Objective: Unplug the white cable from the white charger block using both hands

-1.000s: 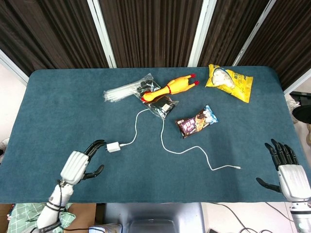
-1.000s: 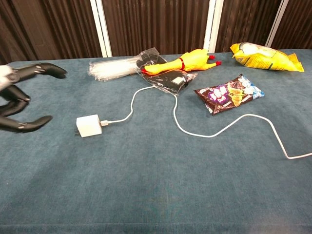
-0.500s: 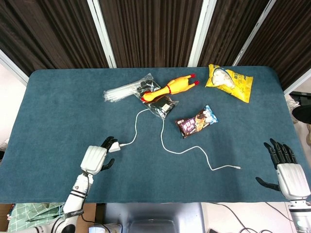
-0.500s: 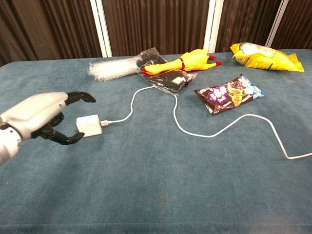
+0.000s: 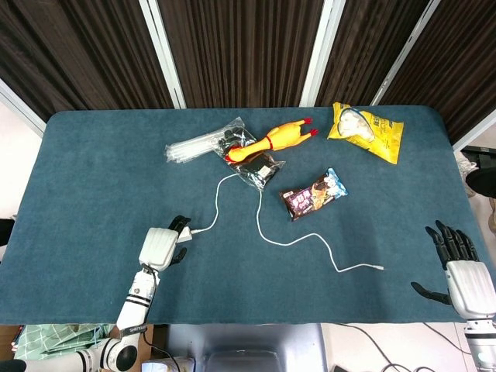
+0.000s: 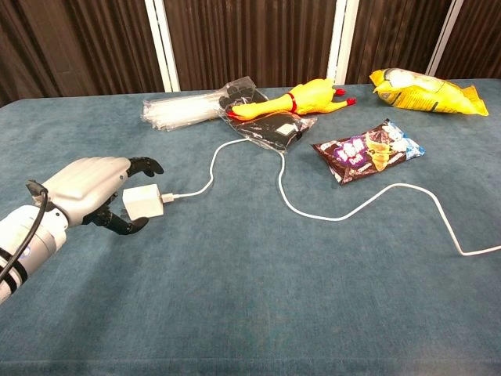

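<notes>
The white charger block [image 6: 142, 202] lies on the blue tablecloth at the front left, and in the head view only its edge [image 5: 186, 234] shows past my hand. The white cable [image 6: 279, 186] is plugged into its right side, loops toward the far packets and ends free at the right [image 5: 380, 267]. My left hand [image 6: 88, 189] reaches around the block from the left, with one finger above it and the thumb below; the fingers look slightly apart from it. My right hand [image 5: 459, 273] hovers at the front right table edge, fingers spread and holding nothing.
At the back lie a yellow rubber chicken [image 5: 273, 139], a clear plastic bag of straws [image 5: 203, 143] and a black packet [image 5: 260, 169]. A dark snack packet [image 5: 314, 194] sits mid-table. A yellow chips bag [image 5: 366, 130] lies at the back right.
My left hand has moved right from the front-left edge to the charger block, and its fingers now straddle it. The block and cable have not shifted. The right hand barely moved.
</notes>
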